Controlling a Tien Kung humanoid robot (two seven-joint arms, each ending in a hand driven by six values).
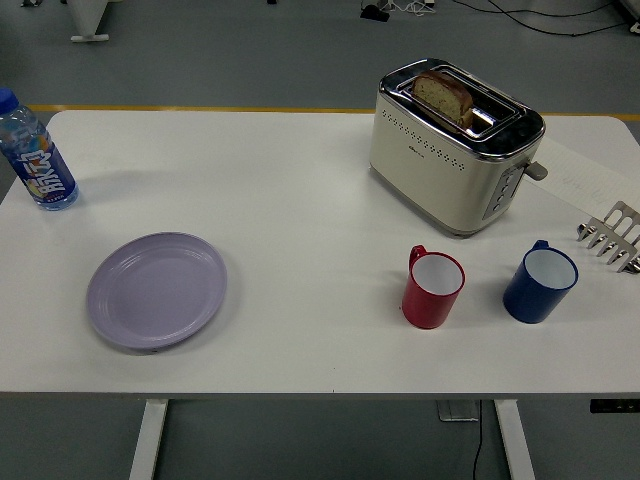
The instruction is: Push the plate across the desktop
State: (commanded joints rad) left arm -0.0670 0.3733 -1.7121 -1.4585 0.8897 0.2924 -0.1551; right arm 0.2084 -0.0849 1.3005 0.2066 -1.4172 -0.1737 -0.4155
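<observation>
plate (156,290) | lavender, round, empty | flat | table's near-left area

Grey floor (230,50) beyond the white table (300,200), yellow line (200,108) along the far edge. Black cables (520,15) at top right. White legs (150,440) below the near edge.
</observation>
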